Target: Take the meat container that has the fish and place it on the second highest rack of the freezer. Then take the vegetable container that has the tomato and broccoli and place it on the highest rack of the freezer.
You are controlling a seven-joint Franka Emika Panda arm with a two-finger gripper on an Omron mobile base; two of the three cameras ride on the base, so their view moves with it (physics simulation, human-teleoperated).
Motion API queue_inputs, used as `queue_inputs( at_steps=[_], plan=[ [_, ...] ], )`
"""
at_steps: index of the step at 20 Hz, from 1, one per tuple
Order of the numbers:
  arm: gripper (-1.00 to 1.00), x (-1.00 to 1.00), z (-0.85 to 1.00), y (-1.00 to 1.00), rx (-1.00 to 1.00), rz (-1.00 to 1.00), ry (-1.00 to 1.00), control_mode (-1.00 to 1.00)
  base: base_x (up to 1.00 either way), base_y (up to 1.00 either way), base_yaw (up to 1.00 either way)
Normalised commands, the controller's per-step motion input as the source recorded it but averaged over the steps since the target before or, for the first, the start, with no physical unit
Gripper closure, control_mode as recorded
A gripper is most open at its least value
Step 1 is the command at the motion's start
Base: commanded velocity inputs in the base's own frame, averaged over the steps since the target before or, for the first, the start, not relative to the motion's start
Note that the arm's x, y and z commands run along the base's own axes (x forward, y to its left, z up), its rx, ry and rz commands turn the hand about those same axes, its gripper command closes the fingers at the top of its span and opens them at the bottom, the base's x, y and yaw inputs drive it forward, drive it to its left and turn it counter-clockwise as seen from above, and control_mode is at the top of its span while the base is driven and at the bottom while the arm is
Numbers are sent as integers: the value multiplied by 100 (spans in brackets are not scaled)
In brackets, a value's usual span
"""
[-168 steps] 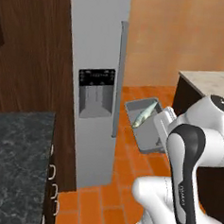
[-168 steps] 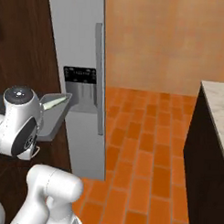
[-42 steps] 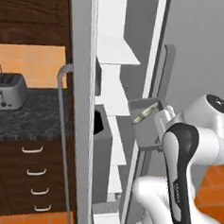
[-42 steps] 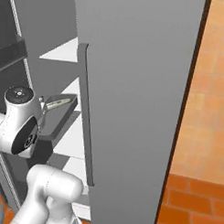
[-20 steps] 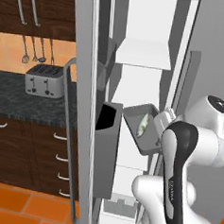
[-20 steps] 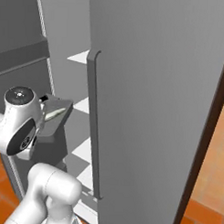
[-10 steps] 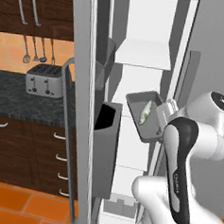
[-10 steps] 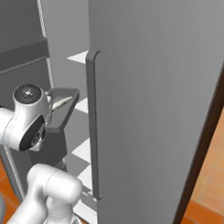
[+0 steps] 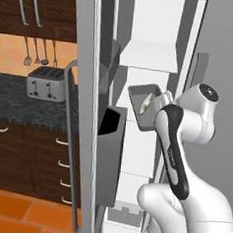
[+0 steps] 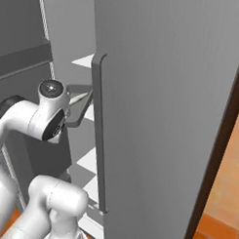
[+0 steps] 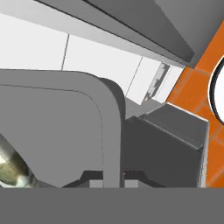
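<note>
The grey meat container (image 9: 145, 106) hangs tilted in front of the open freezer (image 9: 158, 37), with the silvery fish (image 9: 148, 100) lying inside it. My gripper (image 11: 110, 181) is shut on the container's rim (image 11: 109, 127), and the fish (image 11: 13, 168) shows at the lower left of the hand view. The container sits just below a flat white shelf (image 9: 148, 56), level with the gap under it. From the right base view the container (image 10: 79, 104) pokes out beside the grey door edge. The tomato and broccoli container is out of view.
The open freezer door (image 9: 84, 111) stands at left with a dark door bin (image 9: 109, 142) close to the container. A second grey door (image 10: 160, 118) with a bar handle (image 10: 99, 135) flanks the arm. A toaster (image 9: 47, 81) rests on the dark counter beyond.
The container has risen and swung toward the freezer's interior over the last second, while the base stayed put. Before that the base drove up and the open freezer came into view.
</note>
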Motion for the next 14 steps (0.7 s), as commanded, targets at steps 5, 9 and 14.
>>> queue_inputs(
  at_steps=[5,9,14],
  plan=[
    [100,95,-18,-11,1,-8,5,-100,0,0,0],
    [100,95,-26,-8,0,-19,11,-100,0,0,0],
    [100,95,-29,-11,0,-9,8,-100,0,0,0]
  ],
)
